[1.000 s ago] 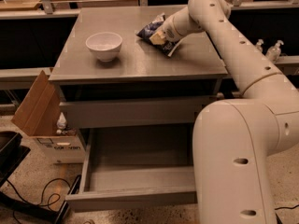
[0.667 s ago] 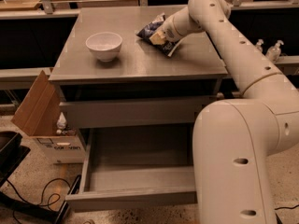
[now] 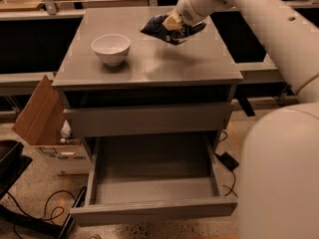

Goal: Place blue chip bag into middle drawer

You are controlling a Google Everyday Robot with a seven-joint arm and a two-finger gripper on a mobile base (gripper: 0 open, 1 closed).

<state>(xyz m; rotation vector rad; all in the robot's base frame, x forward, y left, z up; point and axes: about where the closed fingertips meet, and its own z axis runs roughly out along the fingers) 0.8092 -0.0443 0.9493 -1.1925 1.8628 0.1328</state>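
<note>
The blue chip bag [image 3: 158, 26] is crinkled dark blue with light markings and hangs just above the back right of the grey cabinet top [image 3: 149, 66]. My gripper [image 3: 175, 25] is shut on the bag's right part, reaching in from the upper right. The middle drawer [image 3: 152, 180] is pulled open low at the front, its flat grey floor bare. It lies well below and in front of the bag.
A white bowl [image 3: 111, 48] stands on the cabinet top, left of the bag. A closed grey drawer front [image 3: 149, 119] sits above the open drawer. A cardboard box [image 3: 42, 116] leans at the cabinet's left. Cables [image 3: 47, 210] lie on the floor. My white base [image 3: 279, 178] fills the lower right.
The gripper has lifted the blue chip bag a little off the cabinet top. The bowl and the drawer have not moved.
</note>
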